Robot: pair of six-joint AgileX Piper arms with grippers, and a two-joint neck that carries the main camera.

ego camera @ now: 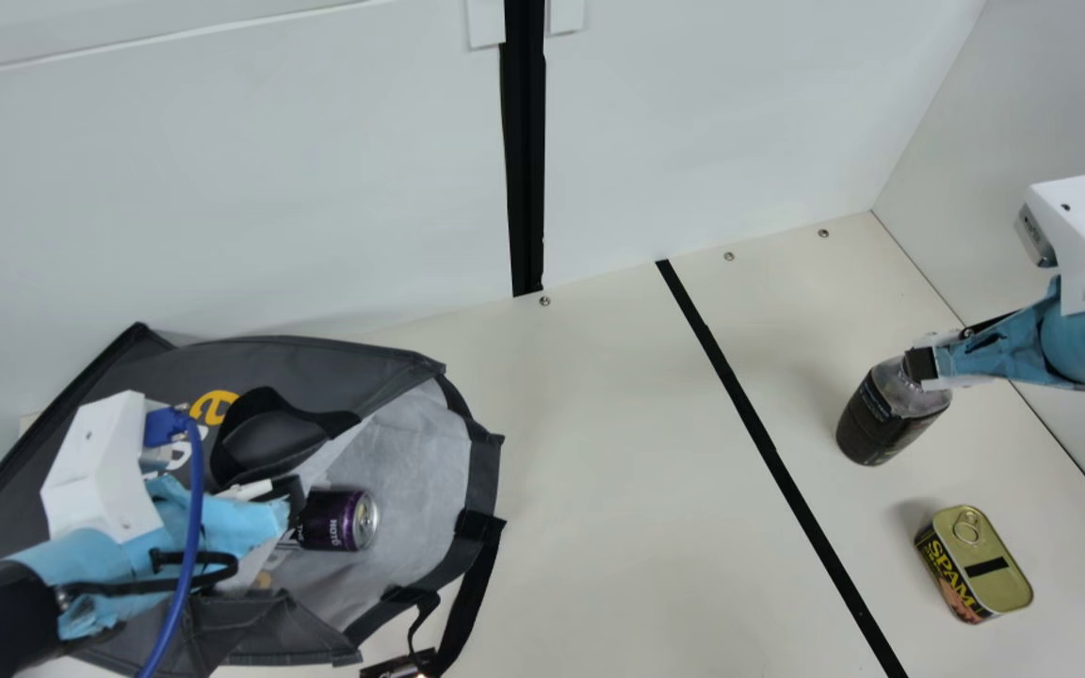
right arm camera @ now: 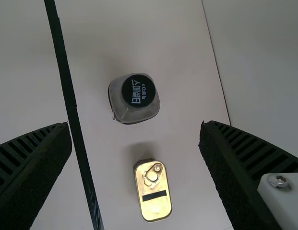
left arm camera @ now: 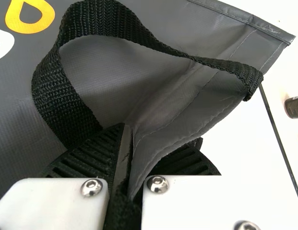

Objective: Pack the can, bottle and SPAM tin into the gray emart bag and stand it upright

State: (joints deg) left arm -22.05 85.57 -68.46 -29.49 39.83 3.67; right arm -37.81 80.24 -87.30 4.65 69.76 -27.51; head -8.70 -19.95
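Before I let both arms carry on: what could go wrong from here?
The can lies on its side inside the bag near its open mouth; tugging could roll it out. The left gripper pinches a thin fold of fabric, which might slip. The right gripper is open over the upright bottle; closing off-centre could tip it.

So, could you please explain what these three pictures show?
Two robot arms work at a cream table. The large picture comes from a camera on the neck between them; the smaller two come from cameras on their wrists. On the table lies a gray shopping bag with its mouth open, a purple metal can lying inside. Towards the right are a dark bottle with a black cap, standing, and a gold-topped SPAM tin. The left arm's black ribbed fingers grip the bag's fabric; the right arm's fingers are spread near the bottle, holding nothing.
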